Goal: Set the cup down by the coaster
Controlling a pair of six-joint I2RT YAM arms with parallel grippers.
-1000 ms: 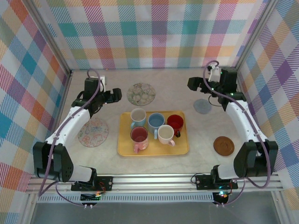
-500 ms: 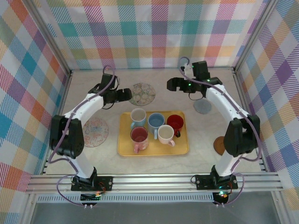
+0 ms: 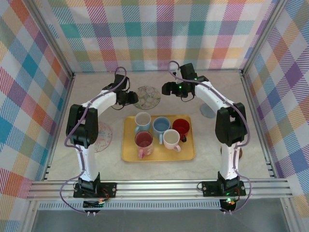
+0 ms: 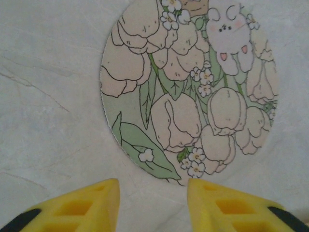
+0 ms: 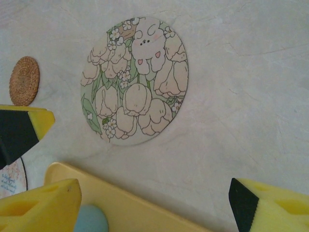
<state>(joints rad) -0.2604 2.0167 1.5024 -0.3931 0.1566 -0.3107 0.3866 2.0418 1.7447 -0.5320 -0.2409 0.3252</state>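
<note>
Much bare table [image 4: 48, 72] around floral coaster [image 4: 193, 96]

Light is bright, soft and even, seemingly from overhead, casting only faint, soft-edged shadows on the pale table [image 3: 205, 145]. Both wrist views hold the floral coaster [image 4: 193, 96] sharp, while the yellow fingertips [image 4: 82, 208] along the 6 o'clock edge blur slightly.

High overhead, two close downward wrist views; common floral coaster [image 4: 188, 92]
</note>
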